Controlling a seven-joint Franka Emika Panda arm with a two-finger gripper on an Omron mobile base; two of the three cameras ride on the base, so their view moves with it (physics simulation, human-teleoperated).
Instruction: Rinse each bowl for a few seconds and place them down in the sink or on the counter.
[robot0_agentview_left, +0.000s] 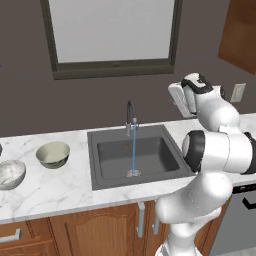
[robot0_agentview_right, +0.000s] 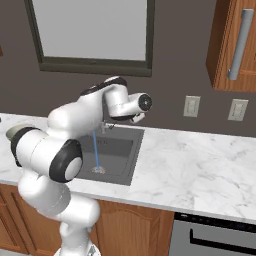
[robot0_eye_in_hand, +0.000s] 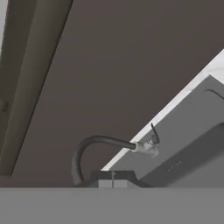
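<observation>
Holding the gripper (robot0_agentview_left: 179, 98) high right of the sink (robot0_agentview_left: 135, 155); its grasp I cannot tell. Both bowls, olive-beige (robot0_agentview_left: 52, 154) and marbled (robot0_agentview_left: 11, 173), are sitting far left on the counter (robot0_agentview_left: 60, 187).

Window (robot0_agentview_left: 114, 30) above; wall outlets (robot0_agentview_right: 192, 106); upper cabinet (robot0_agentview_right: 235, 45); dishwasher (robot0_agentview_right: 215, 235) below right.

No text, label, brand, number or sign can be read anywhere in these views: not on the wall, the cabinets, the sink or the robot arm.
</observation>
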